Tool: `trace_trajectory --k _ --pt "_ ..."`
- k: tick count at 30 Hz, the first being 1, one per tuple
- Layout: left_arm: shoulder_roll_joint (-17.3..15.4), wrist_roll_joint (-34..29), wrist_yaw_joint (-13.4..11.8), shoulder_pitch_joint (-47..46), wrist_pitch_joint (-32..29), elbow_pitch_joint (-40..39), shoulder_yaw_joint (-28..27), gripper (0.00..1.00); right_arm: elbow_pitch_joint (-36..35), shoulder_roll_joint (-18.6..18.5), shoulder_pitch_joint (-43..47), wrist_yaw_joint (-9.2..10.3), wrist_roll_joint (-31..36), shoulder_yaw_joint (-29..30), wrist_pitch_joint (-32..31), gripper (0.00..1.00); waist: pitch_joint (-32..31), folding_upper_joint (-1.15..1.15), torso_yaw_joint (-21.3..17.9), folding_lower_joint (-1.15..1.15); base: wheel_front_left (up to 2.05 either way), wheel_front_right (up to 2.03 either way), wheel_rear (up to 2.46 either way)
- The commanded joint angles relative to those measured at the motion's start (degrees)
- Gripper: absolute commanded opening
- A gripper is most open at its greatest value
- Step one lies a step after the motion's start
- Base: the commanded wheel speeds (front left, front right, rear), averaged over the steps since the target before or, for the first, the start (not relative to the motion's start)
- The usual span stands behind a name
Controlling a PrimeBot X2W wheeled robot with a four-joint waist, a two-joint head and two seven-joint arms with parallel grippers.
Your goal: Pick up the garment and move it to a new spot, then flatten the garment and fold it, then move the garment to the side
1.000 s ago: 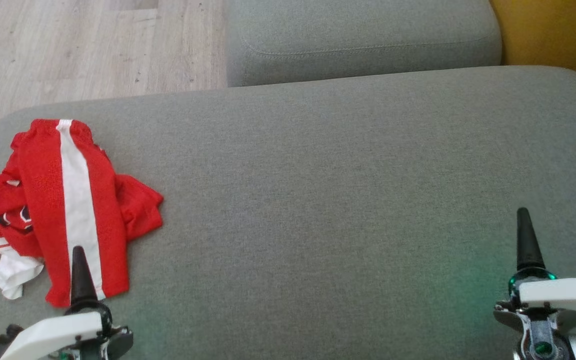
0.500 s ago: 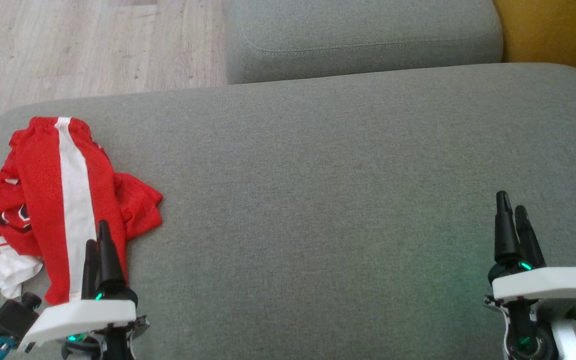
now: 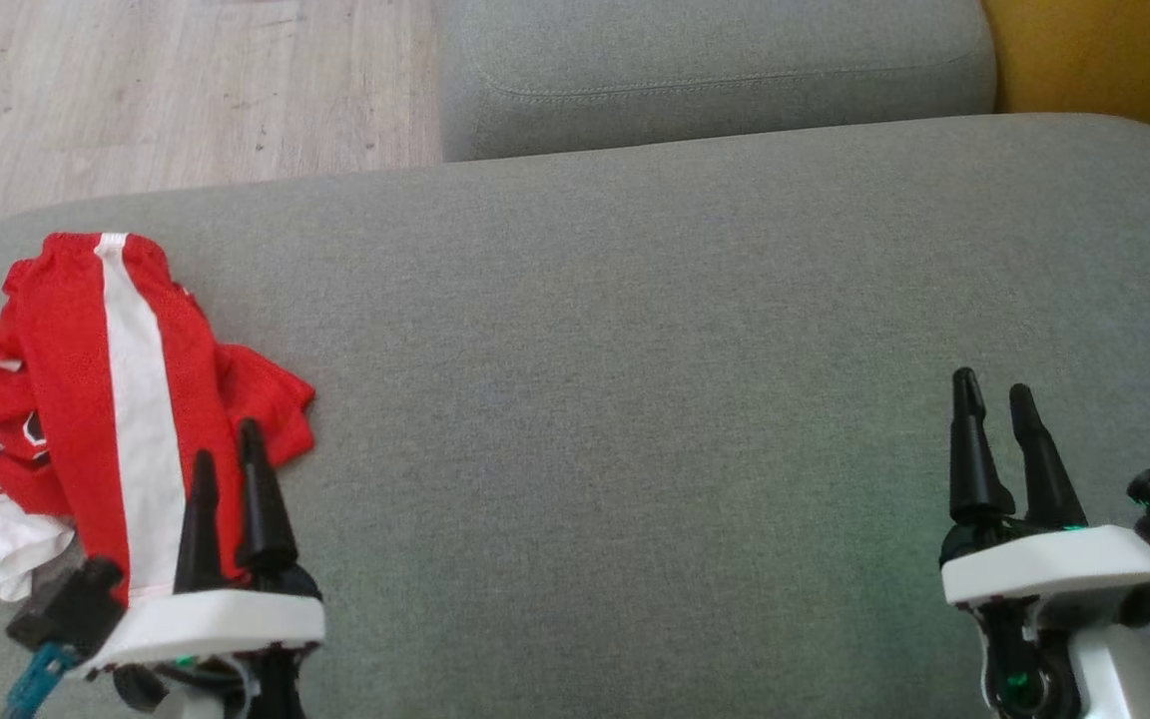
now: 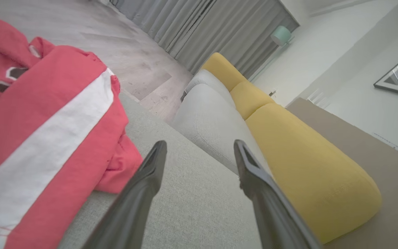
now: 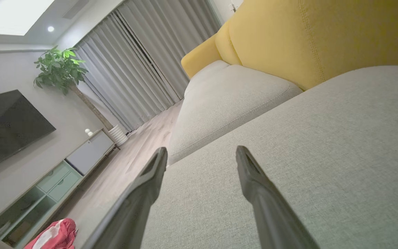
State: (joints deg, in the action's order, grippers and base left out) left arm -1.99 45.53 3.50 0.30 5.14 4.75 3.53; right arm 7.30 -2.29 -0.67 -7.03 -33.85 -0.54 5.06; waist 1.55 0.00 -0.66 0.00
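Observation:
The garment (image 3: 106,399) is a crumpled red piece with a white stripe, lying on the left end of the grey sofa seat (image 3: 635,350). In the left wrist view the garment (image 4: 40,138) lies to the left of the fingers. My left gripper (image 3: 228,444) is open, hovering over the garment's near right edge, nothing between its fingers. At the lower right, far from the cloth, my right gripper (image 3: 994,391) stands open and empty over bare cushion. The right wrist view shows the garment (image 5: 52,237) small at the bottom left.
A second grey cushion (image 3: 715,70) lies beyond the seat, with a yellow backrest (image 3: 1114,60) at the far right. Wooden floor (image 3: 166,90) shows past the seat's far left edge. A TV, cabinet and potted plant (image 5: 60,69) stand across the room.
Both grippers have risen further into the head view and turned, so two fingers of each now show. The left one has moved up over the garment's near edge. The camera tilted slightly.

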Motion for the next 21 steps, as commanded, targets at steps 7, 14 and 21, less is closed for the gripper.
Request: trace_trajectory --k 7,14,21 --pt "-0.6 -8.1 -0.7 -2.4 1.8 -2.8 1.3 1.00 -3.0 -0.4 -3.2 -0.29 7.6 -1.8 1.8 1.00 0.1 0.00 -0.1 0.00 0.00 0.00 0.00" --pt "-0.7 -13.7 -1.1 -2.4 2.8 -2.7 2.7 1.00 -3.4 -0.4 -3.2 -0.31 12.4 -2.2 2.9 1.00 0.2 0.00 -0.1 0.00 0.00 0.00 0.00" --pt "-0.7 -19.5 -2.2 -2.5 4.0 -3.6 3.7 1.00 -4.0 -0.5 -3.3 -0.34 17.7 -2.9 4.0 1.00 0.3 0.00 -0.1 0.00 0.00 0.00 0.00"
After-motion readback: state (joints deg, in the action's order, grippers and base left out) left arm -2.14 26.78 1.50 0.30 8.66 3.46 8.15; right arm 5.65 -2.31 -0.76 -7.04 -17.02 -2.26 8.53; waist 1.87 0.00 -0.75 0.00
